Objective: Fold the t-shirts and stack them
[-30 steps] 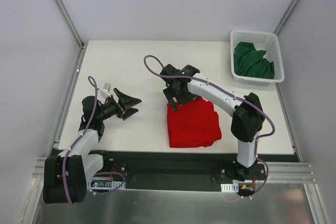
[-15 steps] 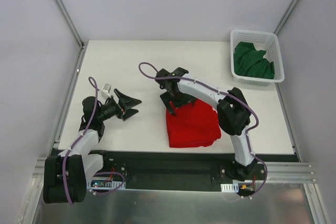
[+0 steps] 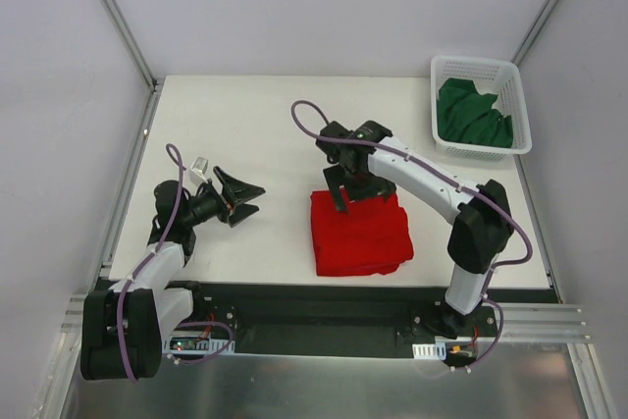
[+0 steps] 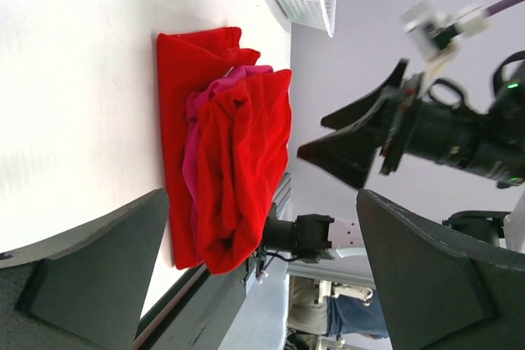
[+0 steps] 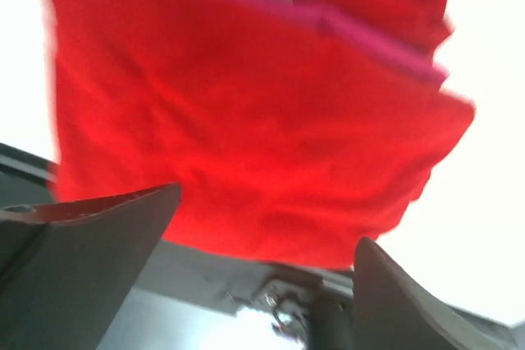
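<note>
Since a second ago the right arm's elbow has swung back out to the right, and the right gripper (image 3: 350, 192) now hangs over the far edge of the folded red t-shirt (image 3: 361, 237), jaws spread and empty. A magenta-pink t-shirt (image 4: 215, 92) peeks from between the red folds. The left gripper (image 3: 255, 197), equally wide, has not moved. The dark green t-shirt (image 3: 473, 113) lies in the white basket (image 3: 521, 117) at the far right corner of the white table (image 3: 235, 125), with pale walls around.

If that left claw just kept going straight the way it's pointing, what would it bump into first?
Probably the right gripper: the open left gripper points across the table at it, over the folded red t-shirt, where a magenta-pink t-shirt peeks from the folds. Height is hard to judge; it might skim past.
</note>
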You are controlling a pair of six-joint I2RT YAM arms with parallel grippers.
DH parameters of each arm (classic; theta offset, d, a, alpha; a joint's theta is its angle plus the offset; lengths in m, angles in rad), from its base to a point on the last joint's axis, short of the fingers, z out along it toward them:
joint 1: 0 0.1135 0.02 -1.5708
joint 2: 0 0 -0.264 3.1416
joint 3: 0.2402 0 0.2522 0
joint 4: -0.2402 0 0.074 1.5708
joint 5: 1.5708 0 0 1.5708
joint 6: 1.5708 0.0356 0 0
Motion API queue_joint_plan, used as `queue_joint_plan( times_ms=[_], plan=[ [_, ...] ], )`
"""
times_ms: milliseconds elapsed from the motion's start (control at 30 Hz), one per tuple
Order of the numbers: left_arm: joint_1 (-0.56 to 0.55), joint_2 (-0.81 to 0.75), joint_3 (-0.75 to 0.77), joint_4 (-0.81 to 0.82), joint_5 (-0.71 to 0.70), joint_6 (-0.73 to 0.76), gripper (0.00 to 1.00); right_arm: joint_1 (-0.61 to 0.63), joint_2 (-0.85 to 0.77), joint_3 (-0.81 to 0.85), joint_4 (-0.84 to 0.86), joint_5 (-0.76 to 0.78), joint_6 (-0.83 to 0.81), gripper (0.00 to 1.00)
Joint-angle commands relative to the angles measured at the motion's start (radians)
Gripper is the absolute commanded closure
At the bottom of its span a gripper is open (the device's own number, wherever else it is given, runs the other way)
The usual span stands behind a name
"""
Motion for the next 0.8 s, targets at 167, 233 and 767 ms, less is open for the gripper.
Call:
queue_joint_plan(
  times_ms=[167, 233, 767],
  plan=[
    [0.003, 0.018, 0.037, -0.008, 0.033, 0.047, 0.01, 0.008, -0.034, -0.037, -0.118, -0.068, -0.149, 0.04],
    [0.003, 0.021, 0.039, -0.008, 0.030, 0.047, 0.01, -0.003, -0.035, -0.017, -0.137, -0.103, -0.083, 0.04],
    [0.003, 0.010, 0.036, -0.058, 0.033, 0.068, 0.01, 0.021, -0.002, -0.188, 0.089, -0.108, 0.332, 0.04]
  ],
)
